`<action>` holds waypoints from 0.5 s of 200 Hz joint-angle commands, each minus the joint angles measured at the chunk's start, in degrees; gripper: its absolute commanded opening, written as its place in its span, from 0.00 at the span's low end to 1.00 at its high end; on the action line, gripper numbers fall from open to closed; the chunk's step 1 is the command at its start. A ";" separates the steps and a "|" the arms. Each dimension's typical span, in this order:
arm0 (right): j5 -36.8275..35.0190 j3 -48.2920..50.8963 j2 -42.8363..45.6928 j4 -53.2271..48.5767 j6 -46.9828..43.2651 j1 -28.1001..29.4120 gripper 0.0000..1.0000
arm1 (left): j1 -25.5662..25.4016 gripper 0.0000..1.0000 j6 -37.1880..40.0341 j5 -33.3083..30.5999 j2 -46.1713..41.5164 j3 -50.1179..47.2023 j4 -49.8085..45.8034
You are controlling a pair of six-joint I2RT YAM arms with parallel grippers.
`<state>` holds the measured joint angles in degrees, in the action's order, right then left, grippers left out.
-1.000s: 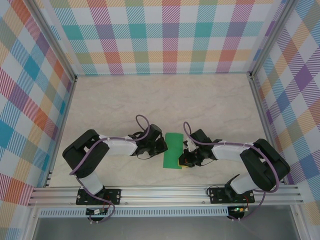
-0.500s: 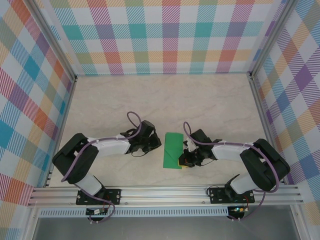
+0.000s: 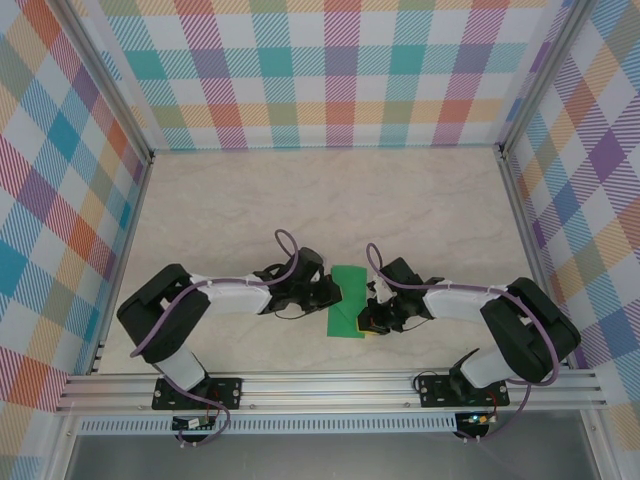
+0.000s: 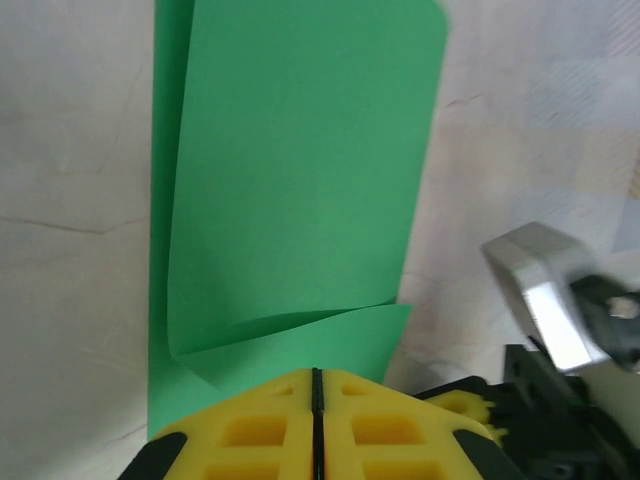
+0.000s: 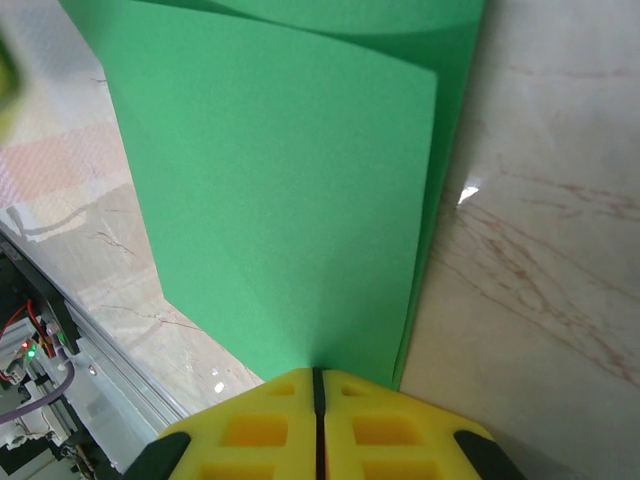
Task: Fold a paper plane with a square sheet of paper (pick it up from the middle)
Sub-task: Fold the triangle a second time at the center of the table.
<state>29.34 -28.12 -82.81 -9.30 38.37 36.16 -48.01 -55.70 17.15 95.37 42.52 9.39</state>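
Sheet (image 3: 348, 301) lies folded into a narrow green strip on the surface (image 3: 300, 200) between both claws, long axis running away from the arm bases. Left claw (image 3: 330, 292) is closed, tips at the strip's left long edge. Right claw (image 3: 368, 322) is closed too, touching the near right corner; can't tell if either actually pinches paper, both equally close.
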 commanded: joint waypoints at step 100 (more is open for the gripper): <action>-0.45 -8.98 1.56 -7.53 -0.55 1.71 0.14 | -0.53 0.07 -1.38 -4.29 3.92 -0.51 -3.85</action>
<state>27.86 -33.28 -79.99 -15.99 38.39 37.23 -48.27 -56.84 16.45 98.74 43.00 9.13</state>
